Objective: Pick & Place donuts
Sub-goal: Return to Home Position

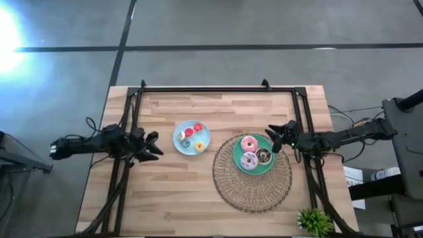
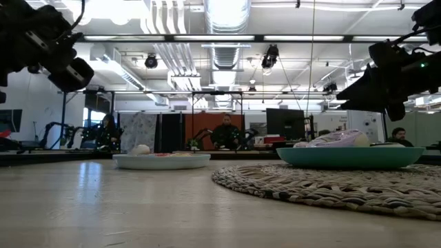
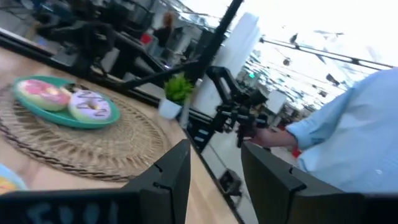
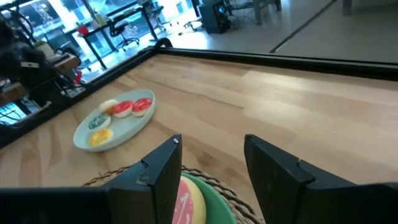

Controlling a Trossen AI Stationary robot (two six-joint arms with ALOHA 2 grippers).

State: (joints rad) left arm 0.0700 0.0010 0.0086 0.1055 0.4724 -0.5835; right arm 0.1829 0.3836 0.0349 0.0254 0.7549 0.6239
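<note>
Hovering wide and empty toward opposite bench [image 1: 165, 205] edges, left gripper [image 1: 153, 145] and right gripper [image 1: 272, 139] are flanking seemingly light, rigid donuts [image 1: 249, 143], pinchable across the ring.

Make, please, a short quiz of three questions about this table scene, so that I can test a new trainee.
1. True or false: the green plate stands on the woven mat.
2. How many large donuts lie on the green plate? A: two. B: three. C: five.
3. Fill in the missing word: the left end effector and the right end effector both have their fingers ____ and hold nothing.

Key: 1 true; 2 B; 3 open.
</note>
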